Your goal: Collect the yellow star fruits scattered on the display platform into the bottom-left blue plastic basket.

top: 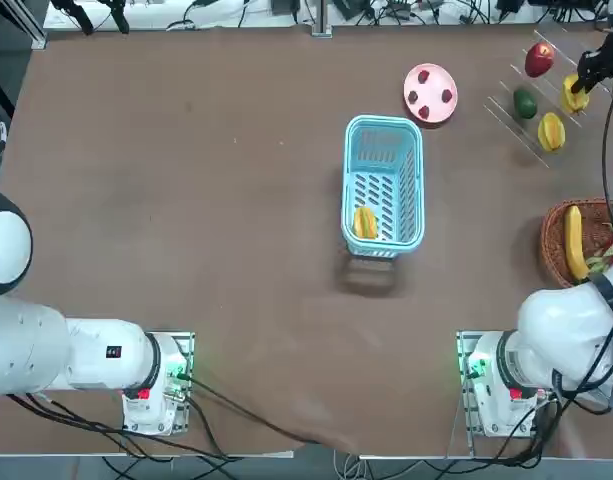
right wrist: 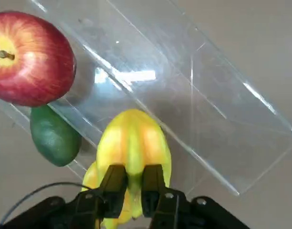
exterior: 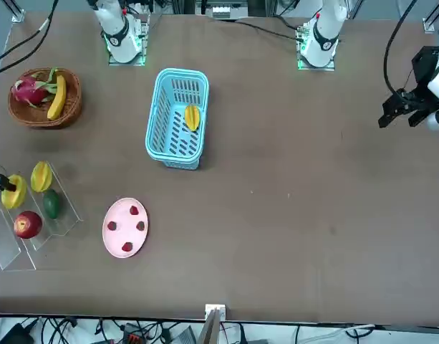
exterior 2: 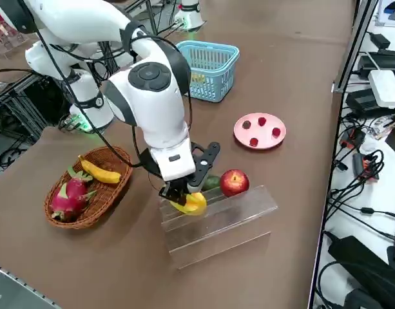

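Rack [exterior 2: 236,215]: clear stepped stand far right of the basket — its ridges keep fruit from rolling; it holds an apple [right wrist: 29,59], a green fruit [right wrist: 54,138] and two star fruits.
Basket [top: 383,185]: blue, mid-table, one star fruit [top: 364,222] already inside.
Gripper [right wrist: 129,183]: down at the rack, fingers pinched on a ridge of the nearer star fruit [right wrist: 132,143] — likely for lifting.
Other star fruit [top: 551,131]: just beside it on the rack.

Top view: wicker basket [top: 561,240] cut by right edge, claw [top: 584,78] covers part of one star fruit [top: 573,94]; wrist view: second star fruit [right wrist: 91,179] mostly hidden.
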